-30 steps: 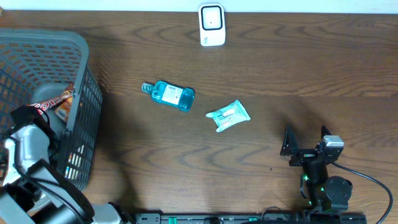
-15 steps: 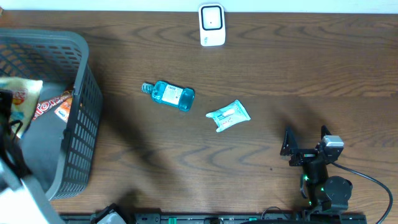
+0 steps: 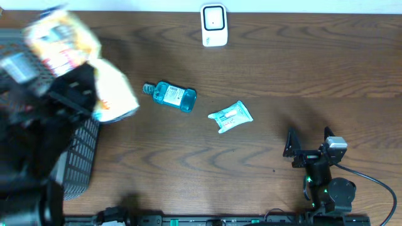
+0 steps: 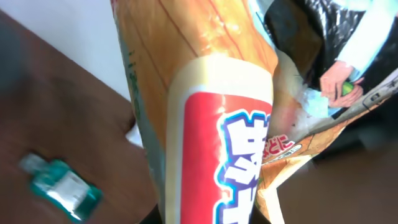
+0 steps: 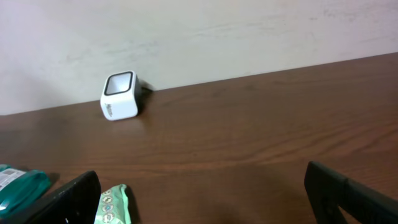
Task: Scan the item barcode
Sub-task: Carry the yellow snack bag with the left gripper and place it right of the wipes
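A large orange and yellow snack bag (image 3: 66, 47) with a red label (image 4: 211, 124) hangs high above the table's left side, blurred. My left gripper (image 3: 80, 85) is shut on it, and the bag hides its fingers in the left wrist view. No barcode shows on the bag. The white scanner (image 3: 213, 25) stands at the table's far edge and also shows in the right wrist view (image 5: 120, 96). My right gripper (image 3: 309, 143) rests open near the front right with nothing between its fingers (image 5: 348, 193).
A grey basket (image 3: 78, 157) stands at the left, mostly hidden under my left arm. A blue bottle (image 3: 173, 96) lies mid-table, with a green wipes packet (image 3: 230, 116) to its right. Both lie to the right of the bag, nearer to me than the scanner.
My left arm has risen out of the basket with the snack bag, up and to the right, toward the camera. The right arm has not moved.
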Controlling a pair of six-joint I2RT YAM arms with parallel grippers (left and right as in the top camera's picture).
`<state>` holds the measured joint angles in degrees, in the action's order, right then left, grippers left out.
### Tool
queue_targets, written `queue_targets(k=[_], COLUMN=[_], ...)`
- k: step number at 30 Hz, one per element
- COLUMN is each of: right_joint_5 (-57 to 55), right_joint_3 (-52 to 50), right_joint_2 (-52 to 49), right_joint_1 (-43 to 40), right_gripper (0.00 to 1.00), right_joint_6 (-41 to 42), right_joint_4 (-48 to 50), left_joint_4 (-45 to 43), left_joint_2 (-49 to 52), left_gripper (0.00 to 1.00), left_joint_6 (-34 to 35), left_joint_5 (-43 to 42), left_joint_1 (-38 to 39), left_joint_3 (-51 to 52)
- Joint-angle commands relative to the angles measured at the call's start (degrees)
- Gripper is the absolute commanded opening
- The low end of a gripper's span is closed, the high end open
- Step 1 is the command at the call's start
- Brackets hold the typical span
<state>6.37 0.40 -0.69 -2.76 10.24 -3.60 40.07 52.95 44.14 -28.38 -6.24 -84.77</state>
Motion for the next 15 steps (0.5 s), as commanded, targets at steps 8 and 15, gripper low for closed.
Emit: queue_targets(k=[8,15], right_joint_5=[-0.22,-0.22], right_joint_3=[-0.09,-0.09], right_joint_2=[0.31,0.31], right_joint_1=[0.20,0.20], right_gripper=[0.99,0.99], right_joint_6=[0.42,0.42], right_joint_4=[-0.13,-0.13], left_joint_4=[-22.14,-39.32], left_joint_2=[30.88,52.15], left_gripper=[0.08,0.11], left_joint_6=[-1.68,-1.77], left_joint_5=[14.58,14.80], left_joint_1=[33.70,40.70], left_joint_3=[0.55,0.55])
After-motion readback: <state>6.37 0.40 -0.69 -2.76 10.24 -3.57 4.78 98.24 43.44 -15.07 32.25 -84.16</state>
